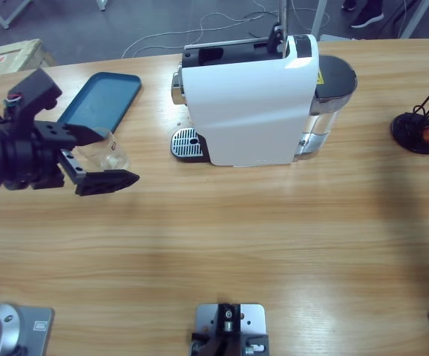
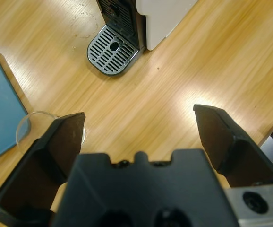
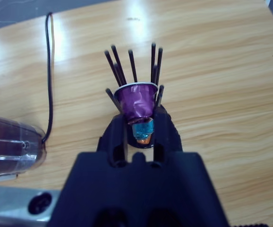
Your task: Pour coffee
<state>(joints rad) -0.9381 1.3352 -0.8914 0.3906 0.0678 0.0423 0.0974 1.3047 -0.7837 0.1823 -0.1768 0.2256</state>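
Coffee is not visible anywhere yet. The clear glass tumbler (image 1: 113, 156) looks empty and stands on the tabletop (image 1: 237, 237), just beside the blue tray (image 1: 99, 100) and well to the side of the white coffee machine (image 1: 251, 111).

My left tool (image 1: 119, 156) is spread wide and holds nothing. From above, the tumbler appears to sit between its two jaws. Along the left wrist, though, the glass peeks out beside one jaw only, partly hidden by it and well off the centre line.

The step in hand, as I judge it, is grasping the tumbler so it can go under the spout, onto the metal drip grille (image 1: 186, 142) at the machine's front. To do this well I would first shift the tool sideways until the glass is centred in the wrist view. I would then lower it to about mid-height of the wall and close gently, since thin glass may slip or tip if only one jaw touches it.

My right tool (image 3: 141, 127) points at a black wire capsule rack (image 3: 134, 71) holding a purple capsule (image 3: 136, 101). I cannot tell whether it is open or closed.
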